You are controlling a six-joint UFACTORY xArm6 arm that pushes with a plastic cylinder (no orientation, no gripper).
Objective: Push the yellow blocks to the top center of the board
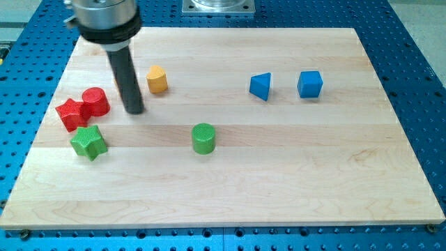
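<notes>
Tip: my tip (pixel 135 110) on the desk (pixel 293 174), just left of one yellow block (pixel 157 79), right of red cylinder (pixel 95 102).
Gripper: none fitted; state not shown.

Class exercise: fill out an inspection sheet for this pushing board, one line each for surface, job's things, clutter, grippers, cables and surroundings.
Surface: wooden board, flat.
Job's things: two yellow blocks, upper left of centre, one mostly hidden behind the rod; my tip sits just to the other's left and lower, apart.
Clutter: red star touching red cylinder; green star; green cylinder; blue triangular block; blue cube.
Grippers: none, rod only.
Cables: nothing seen.
Surroundings: blue perforated table.
</notes>
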